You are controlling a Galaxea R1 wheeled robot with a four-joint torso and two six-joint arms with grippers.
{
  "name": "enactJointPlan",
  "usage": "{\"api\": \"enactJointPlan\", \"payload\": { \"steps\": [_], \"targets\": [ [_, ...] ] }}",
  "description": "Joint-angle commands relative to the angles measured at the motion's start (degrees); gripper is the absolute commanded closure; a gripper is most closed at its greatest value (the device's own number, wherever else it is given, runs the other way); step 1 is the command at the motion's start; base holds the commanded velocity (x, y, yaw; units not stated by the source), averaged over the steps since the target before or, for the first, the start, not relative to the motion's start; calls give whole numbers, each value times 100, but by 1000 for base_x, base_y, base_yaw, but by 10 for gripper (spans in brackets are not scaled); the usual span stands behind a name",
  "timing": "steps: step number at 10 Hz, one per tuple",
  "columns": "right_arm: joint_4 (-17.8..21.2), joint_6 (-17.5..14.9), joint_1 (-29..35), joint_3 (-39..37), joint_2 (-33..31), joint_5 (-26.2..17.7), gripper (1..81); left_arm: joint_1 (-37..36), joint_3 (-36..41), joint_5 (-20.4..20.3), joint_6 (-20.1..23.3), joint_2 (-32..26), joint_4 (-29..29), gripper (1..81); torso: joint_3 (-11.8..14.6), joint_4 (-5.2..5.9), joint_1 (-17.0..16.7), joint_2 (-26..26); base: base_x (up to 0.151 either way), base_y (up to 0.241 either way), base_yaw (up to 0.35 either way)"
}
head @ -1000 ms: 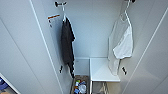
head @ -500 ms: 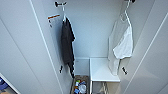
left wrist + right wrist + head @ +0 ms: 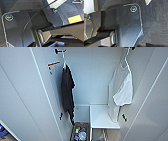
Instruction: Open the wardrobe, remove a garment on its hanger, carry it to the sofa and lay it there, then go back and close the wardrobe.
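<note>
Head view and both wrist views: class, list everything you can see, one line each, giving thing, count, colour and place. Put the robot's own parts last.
wardrobe: one, white, open, doors swung out to both sides.
black shirt: one, black, hanging on the left inside the wardrobe.
garment: one, white T-shirt, hanging on the right inside the wardrobe.
hangers: two, white, one carrying the black shirt at the top left, one carrying the white T-shirt at the top right.
shelf: one, white, low on the right, under the T-shirt.
bin of small items: one, mixed colours, on the wardrobe floor left of the shelf.
carpet: dark grey, under the arms.
yellow patch: one, on the floor.
wrist plates: dark, one in each wrist view.
</note>
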Motion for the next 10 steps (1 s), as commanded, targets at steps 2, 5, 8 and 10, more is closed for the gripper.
{"api": "enactJointPlan", "payload": {
  "steps": [2,5,8,10],
  "targets": [
    [297,-25,-420,-589,636,161,10,-127,20,731,-168,-6,-294,10,0,0,0,0,0,0,0],
    [2426,-2363,-481,-518,644,90,10,-48,29,944,-194,109,-708,10,2,0,-2,0,0,0,0],
    [4462,-4461,-368,-395,627,-190,10,-83,-244,1691,-63,285,-936,10,5,0,-7,-2,0,0,0],
    [5213,-5184,-358,-386,644,-261,10,-92,-235,1515,1168,250,-1683,10,5,0,-7,-2,0,0,0]
  ]
}}
